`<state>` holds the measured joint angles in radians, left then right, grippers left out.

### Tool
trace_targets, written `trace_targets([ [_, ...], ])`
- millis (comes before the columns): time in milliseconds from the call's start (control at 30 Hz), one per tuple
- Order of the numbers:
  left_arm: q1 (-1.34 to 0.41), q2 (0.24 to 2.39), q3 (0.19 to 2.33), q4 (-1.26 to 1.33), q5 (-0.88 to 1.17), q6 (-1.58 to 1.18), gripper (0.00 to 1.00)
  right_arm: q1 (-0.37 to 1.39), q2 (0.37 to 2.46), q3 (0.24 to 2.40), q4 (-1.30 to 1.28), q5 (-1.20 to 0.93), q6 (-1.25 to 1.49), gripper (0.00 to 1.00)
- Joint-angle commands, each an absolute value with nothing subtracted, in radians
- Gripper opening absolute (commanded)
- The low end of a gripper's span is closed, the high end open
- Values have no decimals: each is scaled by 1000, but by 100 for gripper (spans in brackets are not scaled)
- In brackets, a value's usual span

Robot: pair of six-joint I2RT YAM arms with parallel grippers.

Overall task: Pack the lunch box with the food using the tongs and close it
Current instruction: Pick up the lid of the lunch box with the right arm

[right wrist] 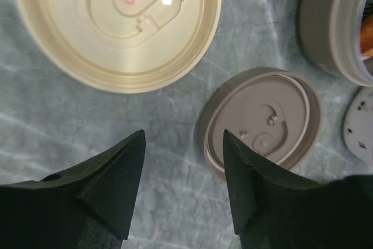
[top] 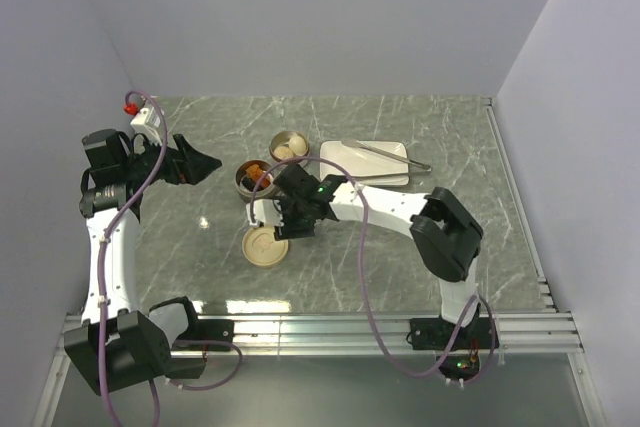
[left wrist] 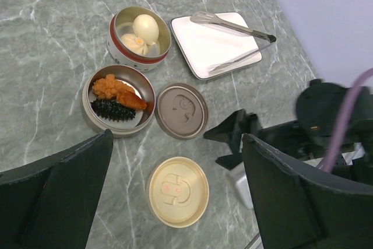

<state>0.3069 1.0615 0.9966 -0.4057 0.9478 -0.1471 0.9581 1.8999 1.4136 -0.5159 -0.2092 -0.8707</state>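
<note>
While my right gripper (right wrist: 183,144) hangs low over the marble just beside the brown lid (right wrist: 262,122), its fingers stand apart, pinching nothing. My left gripper (left wrist: 176,144) is spread wide and empty. The tongs (left wrist: 233,24) lie on the white plate (left wrist: 204,44); the food (left wrist: 116,94) sits in two round tins (left wrist: 125,56).

Around the brown lid (left wrist: 182,111) room is tight: the food bowl (left wrist: 119,106) just beside it, the cream lid (left wrist: 178,190) near (a narrow strip of bare tabletop (left wrist: 46,56) between), the right tool (right wrist: 183,135) close alongside, jaws apart. Past the bowl the tabletop lies open.
</note>
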Motion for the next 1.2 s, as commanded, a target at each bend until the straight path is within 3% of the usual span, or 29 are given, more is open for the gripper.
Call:
trace_targets([
  [0,313,1058,1000,-394,950,-132,98,947,1956,1454,-448,-158,-913,62],
  [167,313,1049,991,-381,943,-141,98,922,2017,1470,-436,-155,-920,59],
  [567,314,1072,999,-377,950,-140,97,879,2106,1523,-506,-199,-916,36],
  [667,314,1072,997,-377,950,-138,97,864,2135,1569,-587,-244,-917,26],
  [767,313,1068,1002,-377,951,-138,97,847,2145,1603,-653,-304,-902,11],
  [800,313,1066,1003,-376,953,-140,97,845,2135,1608,-661,-313,-891,0],
  [1033,316,1032,985,-308,989,-172,97,790,2002,1646,-748,-471,-764,0],
  [1167,318,1012,979,-282,1038,-184,97,695,1905,1739,-840,-706,-651,0],
])
